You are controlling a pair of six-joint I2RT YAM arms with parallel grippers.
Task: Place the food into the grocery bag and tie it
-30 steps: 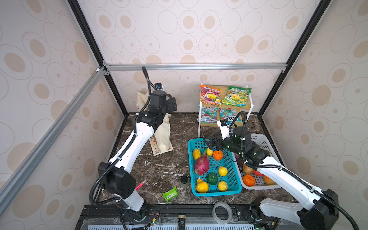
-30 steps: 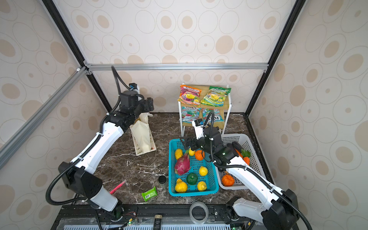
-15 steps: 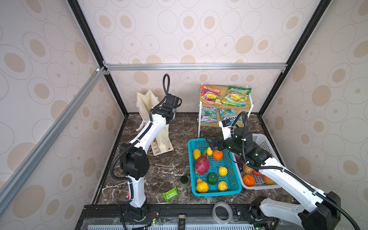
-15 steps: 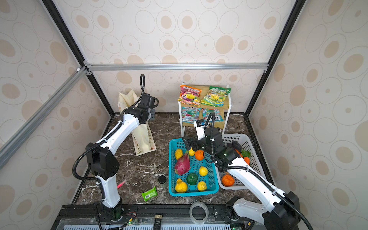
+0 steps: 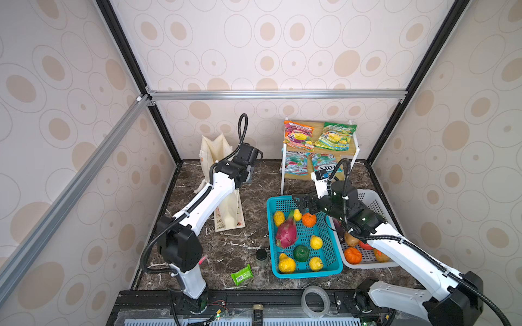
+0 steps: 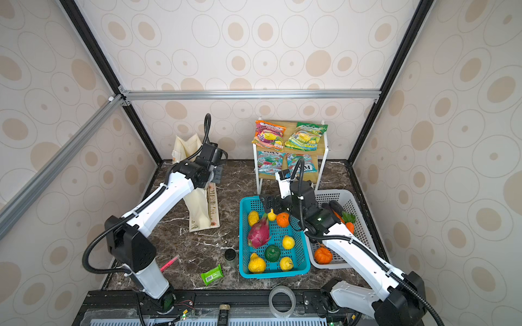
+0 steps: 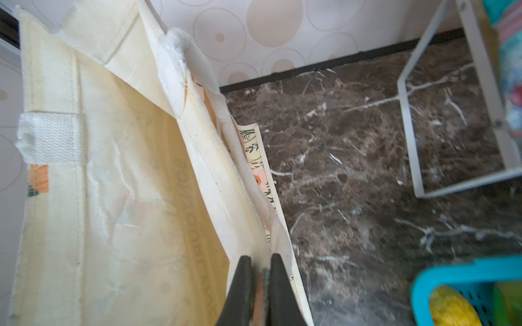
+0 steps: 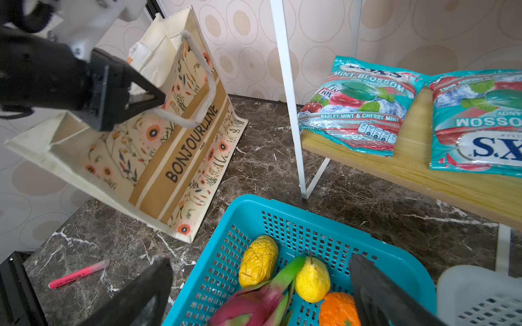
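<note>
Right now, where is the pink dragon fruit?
In both top views the dragon fruit lies in the blue basket, right of centre, along the basket's left side between the yellow bumpy fruit and the dark green ball.

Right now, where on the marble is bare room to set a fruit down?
Free: the marble strip between the grocery bag and the blue basket, and behind it, to the shelf rack. Crowded: the front, with green packet and dark jar; the right, where the white basket adjoins the blue.
</note>
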